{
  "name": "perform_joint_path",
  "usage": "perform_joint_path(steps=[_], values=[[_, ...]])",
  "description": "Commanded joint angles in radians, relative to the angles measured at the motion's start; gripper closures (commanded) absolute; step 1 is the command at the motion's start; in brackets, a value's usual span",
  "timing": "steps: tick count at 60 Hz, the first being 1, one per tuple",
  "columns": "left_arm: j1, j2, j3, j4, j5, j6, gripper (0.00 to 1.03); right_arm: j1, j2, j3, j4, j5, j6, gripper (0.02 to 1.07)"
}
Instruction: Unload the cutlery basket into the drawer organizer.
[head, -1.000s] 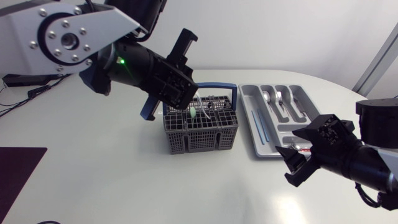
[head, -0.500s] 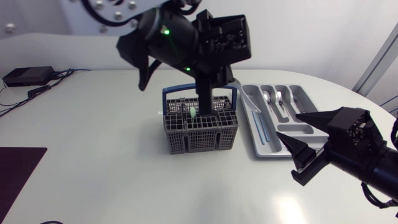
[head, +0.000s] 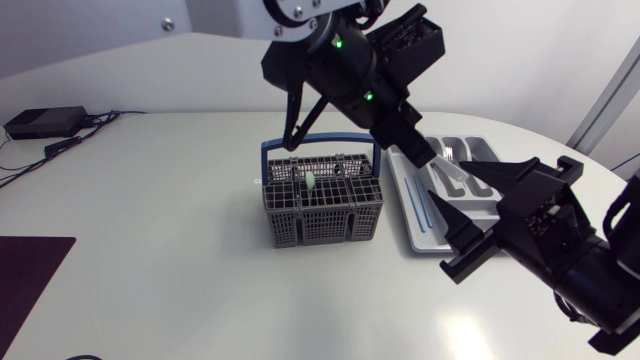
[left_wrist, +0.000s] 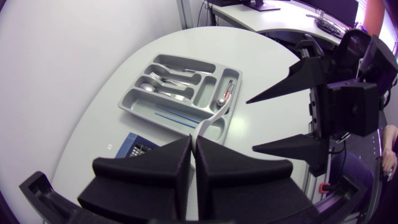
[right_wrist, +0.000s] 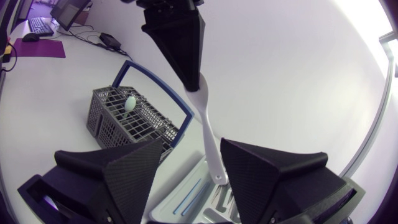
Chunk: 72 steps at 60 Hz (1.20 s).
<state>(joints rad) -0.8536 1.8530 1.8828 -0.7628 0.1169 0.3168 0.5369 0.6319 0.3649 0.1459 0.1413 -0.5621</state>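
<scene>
Forks and spoons of bright metal (left_wrist: 163, 78) lie in the short compartments of a light grey plastic drawer organizer (head: 420, 241), which rests on the white tabletop (head: 150, 230). Thin blue sticks (left_wrist: 174, 114) fill its long compartment. Just beside the organizer stands a dark grey mesh cutlery basket with a blue handle (head: 323, 205), and a pale green piece (head: 311, 181) stands up in it.

The left arm reaches past the middle of the tabletop. Its left hand (left_wrist: 194, 142) is clamped on the broad head end of a white plastic utensil (left_wrist: 208, 122). The utensil hangs slanted from the fingertips above the organizer. I cannot tell whether its lower end touches the tray.

The right hand (head: 448, 185) is at the organizer's near side, with its two black wedge fingers spread wide and nothing between them. In the right wrist view the white utensil appears ahead of that gap, apart from both fingers.
</scene>
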Motion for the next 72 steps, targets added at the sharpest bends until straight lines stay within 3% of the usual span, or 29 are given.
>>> perform_joint_path(steps=[1, 17, 22, 31, 46, 58, 72], values=[[-0.01, 0.04, 0.052, -0.032, 0.015, -0.087, 0.99, 0.011, 0.04, -0.046, 0.07, 0.029, -0.068, 0.43], [-0.016, 0.06, 0.093, -0.099, 0.027, -0.128, 0.99, 0.006, 0.107, -0.075, 0.213, 0.041, -0.183, 0.5], [-0.016, 0.068, 0.108, -0.119, 0.027, -0.13, 0.99, 0.006, 0.12, -0.067, 0.221, 0.041, -0.206, 0.58], [-0.018, 0.08, 0.137, -0.144, 0.027, -0.14, 0.99, -0.005, 0.144, -0.066, 0.242, 0.041, -0.248, 0.63], [-0.028, 0.094, 0.147, -0.151, 0.027, -0.15, 0.99, -0.014, 0.164, -0.067, 0.27, 0.041, -0.263, 0.8], [-0.035, 0.095, 0.145, -0.164, 0.027, -0.156, 0.99, -0.028, 0.19, -0.064, 0.297, 0.041, -0.271, 0.83], [-0.035, 0.094, 0.148, -0.164, 0.036, -0.159, 0.99, -0.038, 0.216, -0.064, 0.311, 0.041, -0.272, 0.96]])
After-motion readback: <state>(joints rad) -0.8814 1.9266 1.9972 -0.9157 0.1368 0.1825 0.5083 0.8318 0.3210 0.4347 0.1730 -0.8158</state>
